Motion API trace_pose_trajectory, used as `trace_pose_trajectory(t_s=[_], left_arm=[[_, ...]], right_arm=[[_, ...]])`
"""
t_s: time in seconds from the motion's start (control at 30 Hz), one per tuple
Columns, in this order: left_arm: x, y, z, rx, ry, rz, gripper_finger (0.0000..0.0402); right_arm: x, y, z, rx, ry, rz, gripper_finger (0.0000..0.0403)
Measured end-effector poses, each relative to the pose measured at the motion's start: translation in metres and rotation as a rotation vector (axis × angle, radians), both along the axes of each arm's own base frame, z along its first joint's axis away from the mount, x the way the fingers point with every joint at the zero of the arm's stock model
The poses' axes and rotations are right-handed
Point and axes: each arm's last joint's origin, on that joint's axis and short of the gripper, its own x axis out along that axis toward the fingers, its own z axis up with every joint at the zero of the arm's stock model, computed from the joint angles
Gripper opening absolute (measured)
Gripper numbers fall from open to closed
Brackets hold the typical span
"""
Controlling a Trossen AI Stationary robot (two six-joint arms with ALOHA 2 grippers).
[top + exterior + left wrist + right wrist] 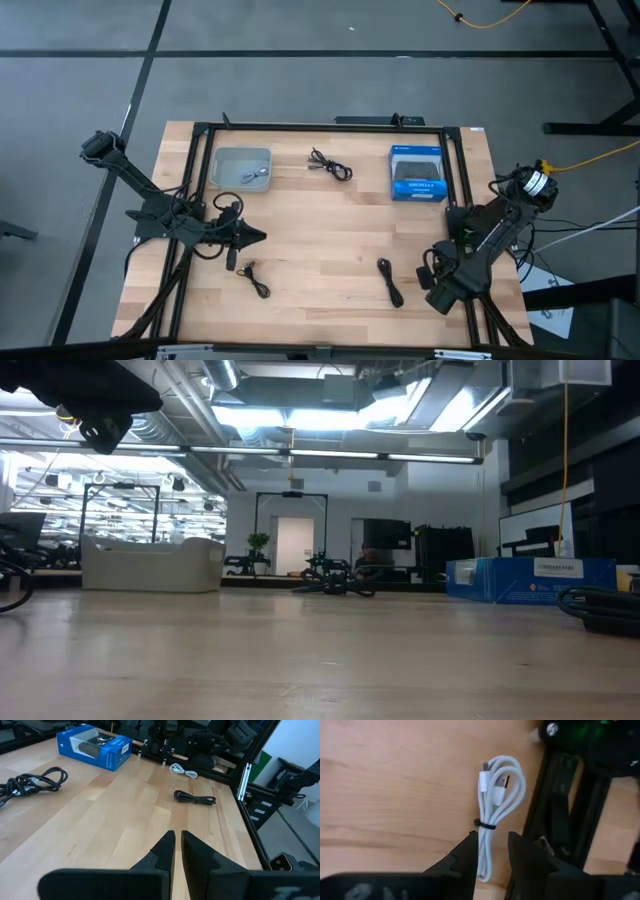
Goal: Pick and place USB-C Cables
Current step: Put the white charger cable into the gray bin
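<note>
My right gripper (492,839) is open and points down near the table's right edge. Its fingers stand on either side of the tail end of a white bundled USB-C cable (497,790), which lies flat on the wood beside the black frame. My left gripper (178,836) is shut and hovers over the table's left part (258,237), touching nothing. Three black cable bundles lie on the table: one far (331,166), one near left (256,279) and one near right (390,282). A silver-grey cable (258,175) lies in the grey tray (226,160).
The flat blue-and-black box (417,172) lies at the far right. A black frame (325,128) runs around the table's edges, and one rail (555,815) is right beside the white cable. Bare wood (320,240) fills the table's middle.
</note>
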Motion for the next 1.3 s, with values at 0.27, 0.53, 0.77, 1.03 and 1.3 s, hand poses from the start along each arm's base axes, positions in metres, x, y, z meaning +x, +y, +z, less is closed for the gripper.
trace_pose_trajectory(t_s=[0.27,0.53,0.77,1.03,1.3], left_arm=[[0.0,0.0,0.0,-0.001,0.0,0.0,0.0025],[0.0,0.0,0.0,-0.006,0.0,0.001,0.0025],[0.0,0.0,0.0,-0.005,0.0,0.002,0.0025],[0.0,0.0,0.0,-0.005,0.0,0.001,0.0025],[0.0,0.0,0.0,-0.005,0.0,0.001,0.0025]], right_arm=[[-0.006,0.0,-0.022,0.055,-0.053,0.012,0.011],[-0.014,-0.009,-0.037,0.048,-0.007,-0.041,0.011],[-0.014,-0.01,-0.043,0.079,-0.034,-0.041,0.0104],[-0.013,-0.009,-0.043,0.066,-0.065,-0.029,0.0023],[-0.007,-0.003,-0.031,0.02,-0.1,0.029,0.0021]])
